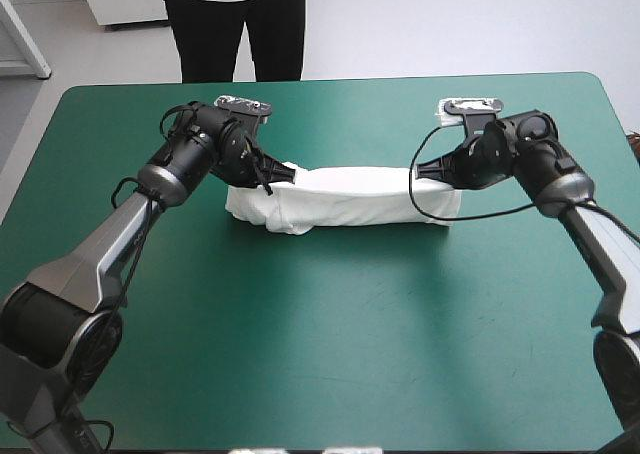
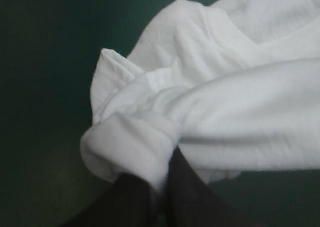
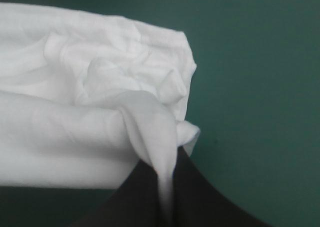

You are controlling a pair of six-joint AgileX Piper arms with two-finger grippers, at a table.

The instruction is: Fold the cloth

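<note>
High view: T-shirt (image 1: 345, 199) amid teal-green cover (image 1: 330, 344)

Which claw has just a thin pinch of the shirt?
The right claw: a narrow strip of the T-shirt runs between its fingers. The left claw bites a thick rolled fold.

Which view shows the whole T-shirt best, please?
The high view: the T-shirt lies as a long folded band, both ends visible, between the left gripper and right gripper. Each wrist view shows only the end its own gripper pinches.
</note>
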